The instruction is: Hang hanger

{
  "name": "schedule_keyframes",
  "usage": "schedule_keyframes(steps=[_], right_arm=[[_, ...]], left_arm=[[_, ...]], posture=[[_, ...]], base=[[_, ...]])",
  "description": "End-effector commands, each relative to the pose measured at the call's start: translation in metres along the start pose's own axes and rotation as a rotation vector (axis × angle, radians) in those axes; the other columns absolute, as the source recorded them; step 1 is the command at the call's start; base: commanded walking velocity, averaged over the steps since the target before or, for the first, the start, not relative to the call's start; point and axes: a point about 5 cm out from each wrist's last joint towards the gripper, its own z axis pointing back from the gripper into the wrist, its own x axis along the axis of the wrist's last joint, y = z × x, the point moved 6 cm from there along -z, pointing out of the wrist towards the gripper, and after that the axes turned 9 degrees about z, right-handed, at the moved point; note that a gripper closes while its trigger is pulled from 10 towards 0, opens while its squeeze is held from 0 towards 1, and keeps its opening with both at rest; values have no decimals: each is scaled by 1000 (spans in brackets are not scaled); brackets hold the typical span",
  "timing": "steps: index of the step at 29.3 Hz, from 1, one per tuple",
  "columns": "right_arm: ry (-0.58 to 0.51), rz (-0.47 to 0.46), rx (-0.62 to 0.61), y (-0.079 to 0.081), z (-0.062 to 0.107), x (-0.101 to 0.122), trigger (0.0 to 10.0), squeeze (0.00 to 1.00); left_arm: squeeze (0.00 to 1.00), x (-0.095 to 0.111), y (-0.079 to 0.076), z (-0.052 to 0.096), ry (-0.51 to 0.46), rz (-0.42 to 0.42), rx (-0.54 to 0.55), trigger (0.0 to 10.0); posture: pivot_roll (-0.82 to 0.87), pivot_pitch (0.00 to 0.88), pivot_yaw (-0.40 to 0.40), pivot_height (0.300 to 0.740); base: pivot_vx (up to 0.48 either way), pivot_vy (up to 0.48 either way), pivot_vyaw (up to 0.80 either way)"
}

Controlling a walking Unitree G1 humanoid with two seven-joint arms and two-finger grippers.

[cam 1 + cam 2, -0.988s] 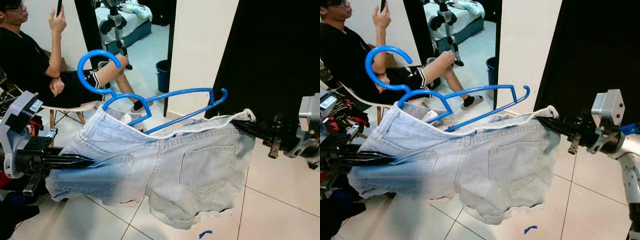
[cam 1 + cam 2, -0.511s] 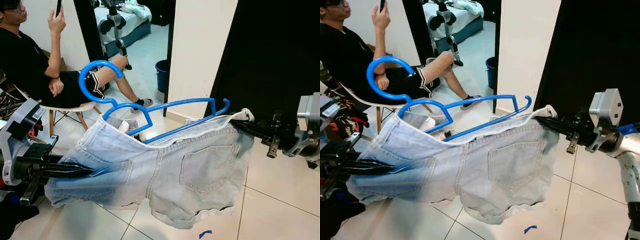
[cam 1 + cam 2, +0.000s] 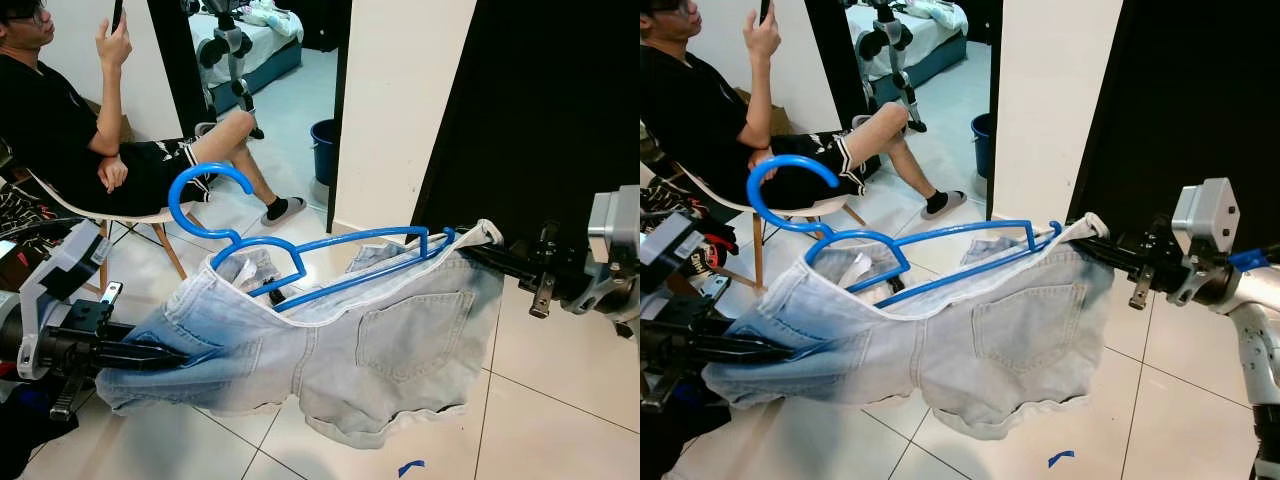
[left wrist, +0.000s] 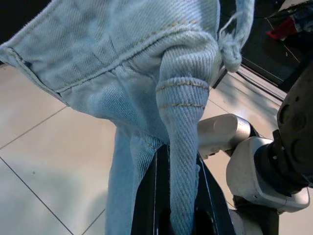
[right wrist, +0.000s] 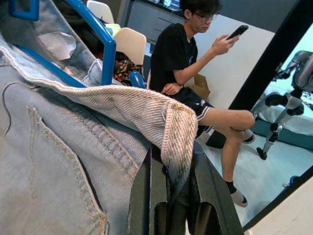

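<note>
While the left gripper (image 3: 172,354) pinches one end of the denim shorts (image 3: 340,345), the right gripper (image 3: 478,251) pinches the other end, holding them stretched in the air. The blue hanger (image 3: 300,255) sits inside the waistband. No writing can be read.

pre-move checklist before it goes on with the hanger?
1. Left gripper pinching the denim shorts: ok, fabric sits between its fingers in the wrist view.
2. Right gripper pinching the waistband: ok.
3. Blue hanger inside the waistband: ok, but tilted, right end higher.
4. Hook free of fabric: ok.
5. Rail to hang on: cannot tell.
6. Seated person clear of the arms: ok, behind the left arm, apart.
</note>
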Motion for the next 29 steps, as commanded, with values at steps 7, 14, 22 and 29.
schedule_keyframes(steps=[7,14,22,29], right_arm=[[19,33,-102,-24,22,10,10000,0],[19,29,-98,-23,22,9,10000,0],[13,29,-93,-23,22,11,10000,0],[-16,44,-78,-23,21,23,10000,0]], left_arm=[[0,-7,16,23,75,25,135,9294],[0,-8,18,25,69,25,147,9176],[0,-13,18,22,78,35,141,9137],[0,-32,25,20,156,46,173,8941]], posture=[[84,72,5,740],[84,72,4,740],[82,72,4,740],[78,79,7,740]], base=[[0,0,0],[0,0,0],[0,0,0],[0,0,0]])
